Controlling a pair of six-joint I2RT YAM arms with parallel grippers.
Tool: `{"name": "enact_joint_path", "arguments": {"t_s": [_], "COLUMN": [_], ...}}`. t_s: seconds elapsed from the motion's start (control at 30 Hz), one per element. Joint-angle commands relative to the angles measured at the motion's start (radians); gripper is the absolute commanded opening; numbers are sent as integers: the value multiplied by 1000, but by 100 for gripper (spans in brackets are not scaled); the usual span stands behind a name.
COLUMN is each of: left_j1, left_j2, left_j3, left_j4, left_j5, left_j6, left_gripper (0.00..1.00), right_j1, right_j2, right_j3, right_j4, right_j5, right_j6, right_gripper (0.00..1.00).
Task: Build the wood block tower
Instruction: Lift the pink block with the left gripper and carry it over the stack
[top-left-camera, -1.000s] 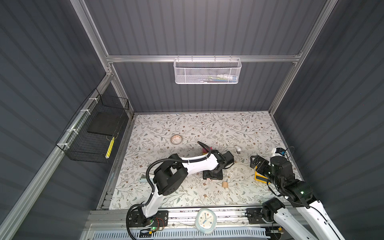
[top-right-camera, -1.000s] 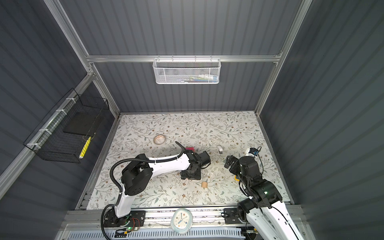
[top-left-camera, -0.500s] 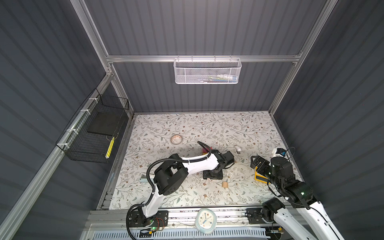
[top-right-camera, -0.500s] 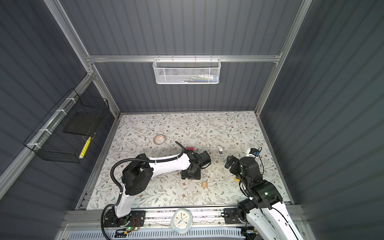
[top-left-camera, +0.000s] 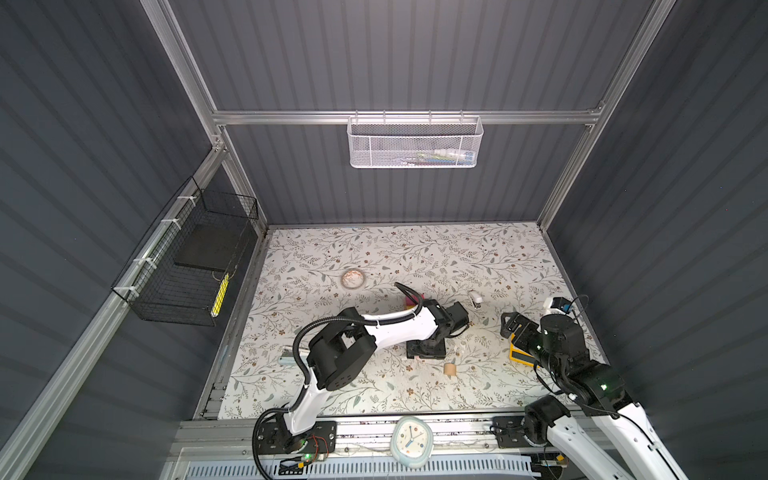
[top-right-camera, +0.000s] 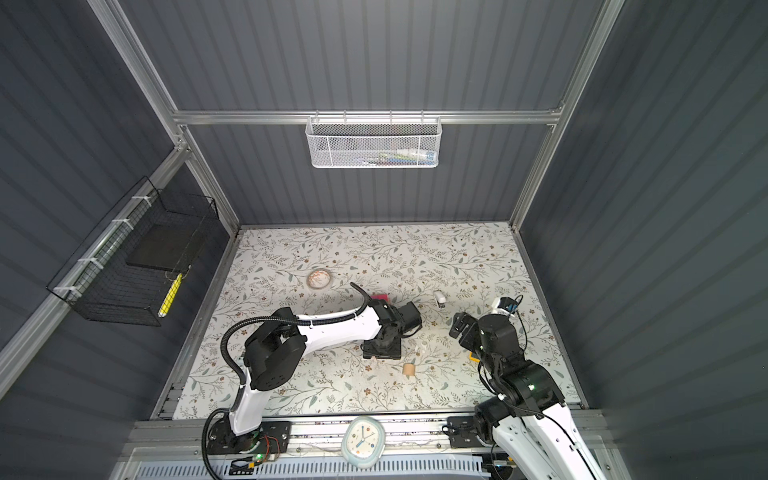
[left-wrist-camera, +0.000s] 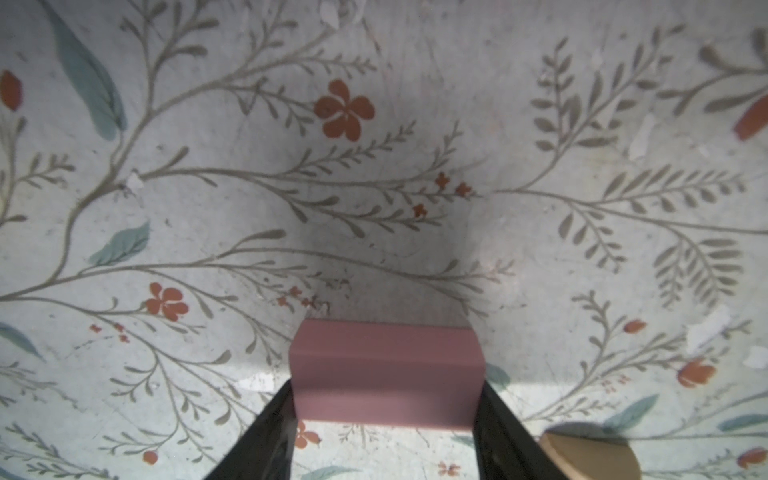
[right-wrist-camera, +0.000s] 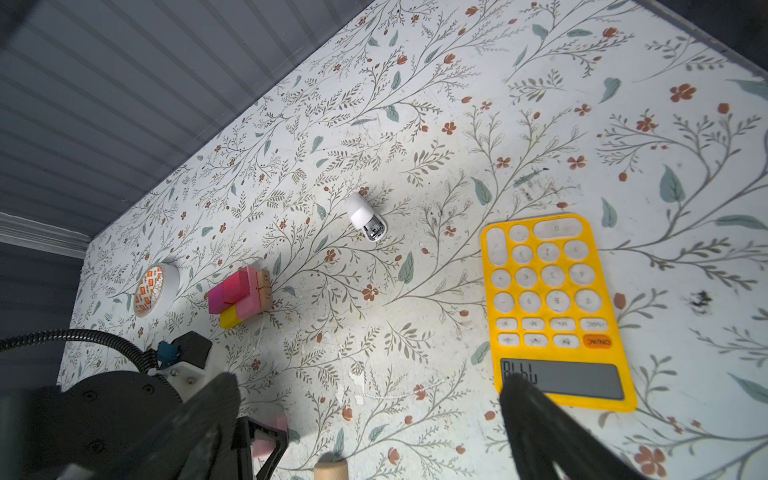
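A pink wood block (left-wrist-camera: 386, 365) sits between the black fingers of my left gripper (left-wrist-camera: 386, 390), which press on both its sides, low over the table. In both top views this gripper (top-left-camera: 426, 353) (top-right-camera: 381, 353) points down near the table's middle and hides the block. A tan cylinder (top-left-camera: 450, 369) (right-wrist-camera: 330, 471) lies just in front of it. The tower (right-wrist-camera: 243, 297), a low cluster of magenta, pink, yellow and tan blocks, stands behind the left arm, mostly hidden in a top view (top-right-camera: 380, 296). My right gripper (right-wrist-camera: 368, 380) (top-left-camera: 513, 328) is open and holds nothing, over the table's right side.
A yellow-orange calculator (right-wrist-camera: 552, 307) lies under the right gripper. A small white stapler (right-wrist-camera: 365, 218) lies behind the middle. A tape roll (right-wrist-camera: 156, 289) sits beyond the tower. A clock (top-left-camera: 412, 441) rests on the front rail. Wire baskets hang on the walls.
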Motion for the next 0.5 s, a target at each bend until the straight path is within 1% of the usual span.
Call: {"name": "enact_joint_path", "arguments": {"t_s": [0.0, 0.13, 0.33, 0.47], "left_j1": [-2, -2, 1, 4], "left_j2": [7, -7, -41, -43], "left_j3": [16, 22, 50, 106], "left_j4": [-21, -31, -50, -113], "left_j5": [-19, -29, -49, -63], "left_j6": [-16, -14, 8, 32], "left_gripper": [57, 54, 54, 54], "right_j1": [-3, -2, -2, -3], "right_j2": [-6, -7, 0, 3], "right_j3": [-8, -6, -3, 1], "right_j4": [-13, -14, -7, -9], "right_j5": [11, 12, 6, 4], "right_j6": [0, -2, -3, -3], "right_gripper": [99, 99, 99, 99]}}
